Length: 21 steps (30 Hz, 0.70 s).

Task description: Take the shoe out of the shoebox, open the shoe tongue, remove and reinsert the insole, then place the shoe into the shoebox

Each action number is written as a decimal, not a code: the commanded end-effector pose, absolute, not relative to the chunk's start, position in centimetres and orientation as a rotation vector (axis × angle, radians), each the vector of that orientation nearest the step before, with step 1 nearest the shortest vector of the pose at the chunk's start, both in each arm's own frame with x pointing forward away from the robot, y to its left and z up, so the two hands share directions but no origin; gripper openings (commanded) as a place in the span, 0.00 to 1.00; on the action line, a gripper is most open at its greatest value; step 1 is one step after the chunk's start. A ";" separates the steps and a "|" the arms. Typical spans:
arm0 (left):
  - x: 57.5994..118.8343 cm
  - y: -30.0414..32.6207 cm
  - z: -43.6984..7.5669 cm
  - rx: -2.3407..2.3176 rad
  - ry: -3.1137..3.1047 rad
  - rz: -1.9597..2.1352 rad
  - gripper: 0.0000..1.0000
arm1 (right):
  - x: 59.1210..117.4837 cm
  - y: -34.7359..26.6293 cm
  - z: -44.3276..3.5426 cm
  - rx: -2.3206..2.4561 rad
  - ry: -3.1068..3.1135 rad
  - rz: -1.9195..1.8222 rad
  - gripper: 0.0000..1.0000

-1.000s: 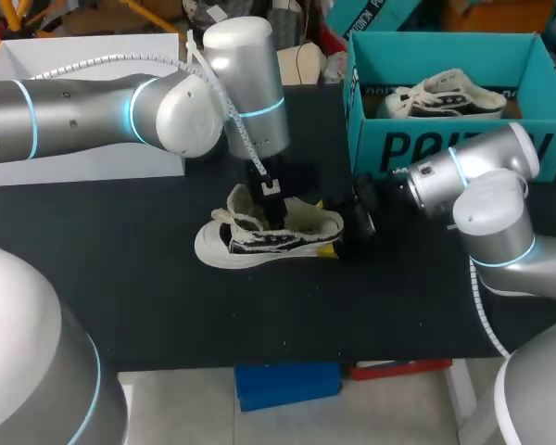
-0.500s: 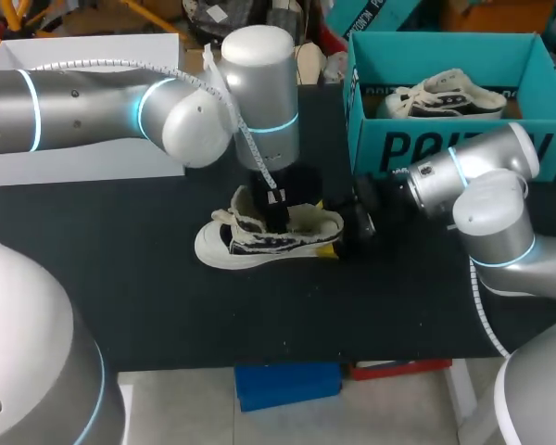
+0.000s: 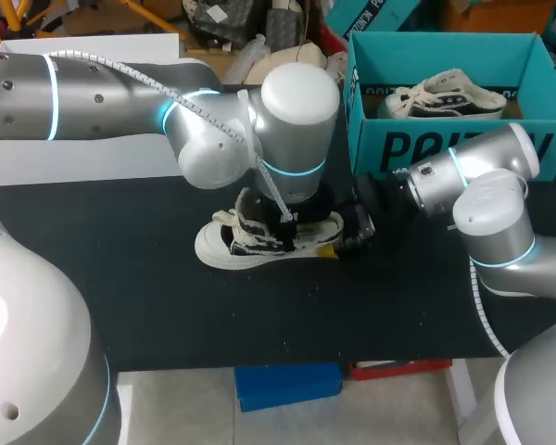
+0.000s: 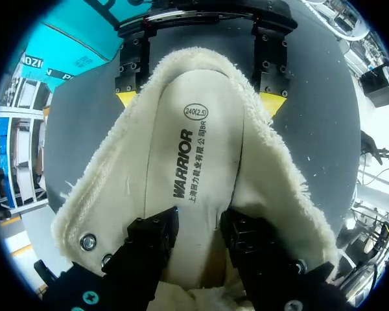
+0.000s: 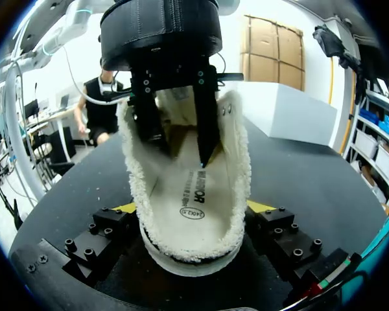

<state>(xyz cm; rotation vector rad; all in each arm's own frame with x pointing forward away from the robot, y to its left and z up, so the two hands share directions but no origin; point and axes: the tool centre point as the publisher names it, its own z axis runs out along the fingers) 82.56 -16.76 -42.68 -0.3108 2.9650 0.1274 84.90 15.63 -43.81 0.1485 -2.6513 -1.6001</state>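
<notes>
The right gripper point(image 5: 193, 207) clamps the shoe point(image 3: 259, 243) at its heel from both sides. The left gripper point(image 4: 198, 217), slightly parted, touches the insole point(image 4: 201, 149) and grips nothing.

The shoe point(image 3: 259, 243) lay on the worktop point(image 3: 167, 306) at mid-frame, heel toward the right, between the fingers of the right end effector point(image 3: 326, 227). The left end effector point(image 3: 283, 225) stood down inside it, on the insole point(image 4: 194, 149). The shoebox point(image 3: 445, 148) stood at upper right with a second shoe point(image 3: 445, 95) inside. Another box point(image 3: 83, 158) sat at upper left.
</notes>
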 end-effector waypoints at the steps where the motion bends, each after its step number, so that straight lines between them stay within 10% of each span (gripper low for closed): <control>1: 82.8 -16.9 -47.6 -0.300 2.789 0.177 0.42 | 85.1 15.6 -43.9 0.146 -2.651 -1.599 0.00; 21: 86.2 -14.3 -47.0 -0.435 2.521 0.045 0.33 | 85.1 15.6 -43.9 0.146 -2.651 -1.599 0.00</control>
